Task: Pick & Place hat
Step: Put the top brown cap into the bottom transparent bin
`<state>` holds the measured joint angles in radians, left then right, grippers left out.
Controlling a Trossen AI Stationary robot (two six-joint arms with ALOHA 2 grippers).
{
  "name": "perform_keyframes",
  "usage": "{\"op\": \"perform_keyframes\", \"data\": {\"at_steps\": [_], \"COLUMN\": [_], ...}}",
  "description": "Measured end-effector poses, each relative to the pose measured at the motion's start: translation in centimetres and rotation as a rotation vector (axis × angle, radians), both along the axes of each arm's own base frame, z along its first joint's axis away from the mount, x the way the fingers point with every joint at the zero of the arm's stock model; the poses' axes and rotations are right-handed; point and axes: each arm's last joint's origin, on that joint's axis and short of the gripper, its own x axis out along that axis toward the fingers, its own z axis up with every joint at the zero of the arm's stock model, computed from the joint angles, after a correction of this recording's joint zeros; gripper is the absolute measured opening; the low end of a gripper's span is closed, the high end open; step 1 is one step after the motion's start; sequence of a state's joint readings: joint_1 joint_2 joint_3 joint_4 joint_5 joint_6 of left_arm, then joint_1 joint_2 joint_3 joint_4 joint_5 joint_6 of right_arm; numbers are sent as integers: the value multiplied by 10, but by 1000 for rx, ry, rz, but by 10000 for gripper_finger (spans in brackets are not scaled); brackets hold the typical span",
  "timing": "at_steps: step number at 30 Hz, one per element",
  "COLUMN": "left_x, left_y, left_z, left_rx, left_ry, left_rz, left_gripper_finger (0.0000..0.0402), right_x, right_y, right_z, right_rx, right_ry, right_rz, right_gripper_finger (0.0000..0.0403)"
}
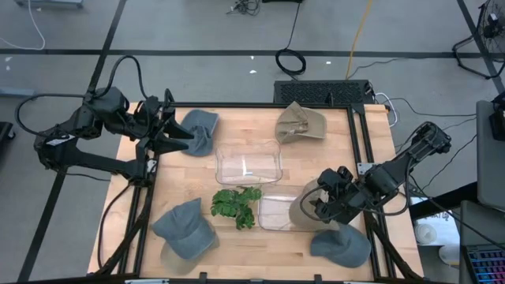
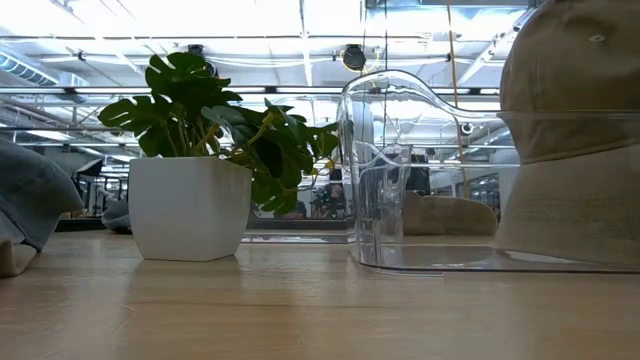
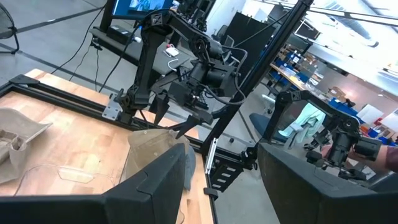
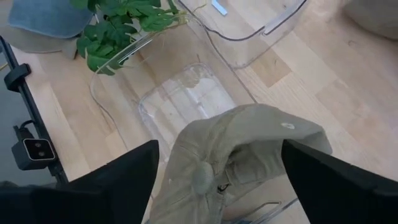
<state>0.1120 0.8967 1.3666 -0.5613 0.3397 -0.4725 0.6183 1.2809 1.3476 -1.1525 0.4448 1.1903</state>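
- The right hand hovers over the table's right side near the front edge, above a tan hat; its dark fingers stand wide apart on either side of the crown, not pressing it.
- That tan hat sits at the right end of a clear bin — in the low view its lower part shows through the clear wall.
- The left hand hangs over the table's back left corner, beside a blue-grey hat; its fingers are apart with nothing between them.
- Another clear bin stands in the middle of the table, empty.
- A second tan hat lies near the back edge, right of centre.
- Two more blue-grey hats: one at the front left corner, one at the front right corner.
- A green plant in a white pot stands just left of the bin with the tan hat.
- No brand, label or writing can be read on any hat or bin — a lit screen beyond the table is too far off to read.
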Motion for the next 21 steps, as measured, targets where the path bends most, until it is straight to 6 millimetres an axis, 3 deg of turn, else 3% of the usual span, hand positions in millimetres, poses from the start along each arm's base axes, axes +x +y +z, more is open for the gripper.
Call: {"op": "perform_keyframes", "data": {"at_steps": [10,21], "left_x": [0,0], "left_y": [0,1], "left_z": [0,1], "left_rx": [-8,-106], "left_ry": [1,17], "left_rz": [1,35], "left_gripper_finger": [212,212], "right_x": [-16,-31], "right_y": [-23,-58], "right_z": [21,37], "right_rx": [3,-201], "right_ry": [-76,-87], "right_rz": [26,229], "right_gripper_finger": [324,324]}}
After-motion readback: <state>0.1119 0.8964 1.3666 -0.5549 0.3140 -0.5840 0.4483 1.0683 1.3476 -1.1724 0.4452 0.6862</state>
